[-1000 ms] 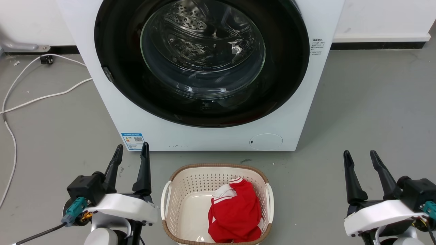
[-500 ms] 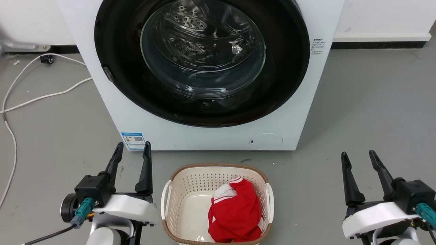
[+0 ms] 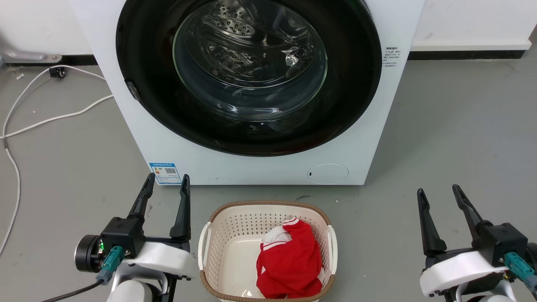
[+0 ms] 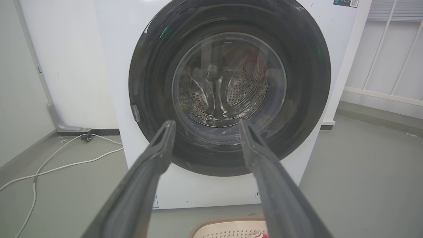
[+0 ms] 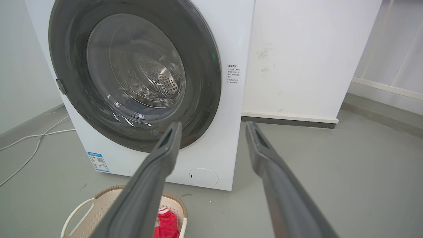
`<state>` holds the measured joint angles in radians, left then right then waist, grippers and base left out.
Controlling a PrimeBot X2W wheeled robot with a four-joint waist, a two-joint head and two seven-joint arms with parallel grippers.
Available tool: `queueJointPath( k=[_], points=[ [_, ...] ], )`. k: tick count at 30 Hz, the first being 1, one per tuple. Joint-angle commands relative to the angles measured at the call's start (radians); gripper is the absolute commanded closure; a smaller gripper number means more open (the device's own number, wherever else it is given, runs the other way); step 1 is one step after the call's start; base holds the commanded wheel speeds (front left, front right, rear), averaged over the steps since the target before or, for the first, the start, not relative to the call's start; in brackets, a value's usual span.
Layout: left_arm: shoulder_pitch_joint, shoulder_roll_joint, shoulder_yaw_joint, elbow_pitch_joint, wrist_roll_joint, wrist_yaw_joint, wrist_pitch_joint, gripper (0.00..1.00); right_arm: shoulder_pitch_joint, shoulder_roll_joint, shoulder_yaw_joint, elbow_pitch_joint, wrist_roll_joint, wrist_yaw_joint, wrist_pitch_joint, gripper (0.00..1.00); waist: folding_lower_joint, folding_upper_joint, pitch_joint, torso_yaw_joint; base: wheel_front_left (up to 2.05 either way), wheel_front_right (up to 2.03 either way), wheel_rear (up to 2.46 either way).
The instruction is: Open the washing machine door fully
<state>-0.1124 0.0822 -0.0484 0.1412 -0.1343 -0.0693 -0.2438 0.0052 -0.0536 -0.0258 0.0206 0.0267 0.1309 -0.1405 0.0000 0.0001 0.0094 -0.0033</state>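
The white washing machine (image 3: 260,167) stands straight ahead on the floor. Its door (image 3: 147,84), a wide glossy black rim around a clear glass bowl, lies flat against the front, shut. A small grey tab (image 3: 133,91) sits on the rim's left edge. My left gripper (image 3: 168,178) is open and empty, low in front of the machine's bottom left corner. My right gripper (image 3: 437,191) is open and empty over bare floor to the machine's right. The left wrist view has the door (image 4: 307,82) beyond the left gripper (image 4: 206,123). The right wrist view shows the door (image 5: 205,66) beyond the right gripper (image 5: 214,125).
A cream laundry basket (image 3: 268,206) holding a red garment (image 3: 289,264) stands on the floor between my arms, just before the machine. White cables (image 3: 42,121) trail over the grey floor at the left. A white wall runs behind.
My left gripper has turned a little in place. The right gripper has shifted slightly left. The door has not moved.
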Motion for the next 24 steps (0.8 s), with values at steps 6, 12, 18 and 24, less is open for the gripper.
queueJointPath(
  k=[6,12,18,24],
  points=[
    [-0.009,-0.011,0.009,0.011,0.032,-0.008,-0.018,0.0,0.013,0.005,-0.003,-0.006,-0.045,0.0,-0.012,0.0,0.0,-0.0001,-0.001,0.001,0.0,0.0,0.0],
    [-0.008,-0.015,0.016,0.018,0.039,-0.014,-0.024,0.0,0.013,0.005,-0.003,-0.004,-0.054,0.0,-0.015,0.0,0.0,-0.0001,-0.003,0.001,0.0,0.0,0.0],
    [-0.009,-0.02,0.021,0.024,0.037,-0.018,-0.023,0.0,0.013,0.005,-0.005,-0.001,-0.043,0.0,-0.012,0.0,0.0,-0.0001,-0.002,0.002,0.0,0.0,0.0],
    [-0.012,-0.023,0.026,0.029,0.039,-0.02,-0.023,0.0,0.011,0.005,-0.005,0.002,-0.04,0.0,-0.012,0.0,0.0,-0.0001,-0.001,0.003,0.0,0.0,0.0]
  ],
)
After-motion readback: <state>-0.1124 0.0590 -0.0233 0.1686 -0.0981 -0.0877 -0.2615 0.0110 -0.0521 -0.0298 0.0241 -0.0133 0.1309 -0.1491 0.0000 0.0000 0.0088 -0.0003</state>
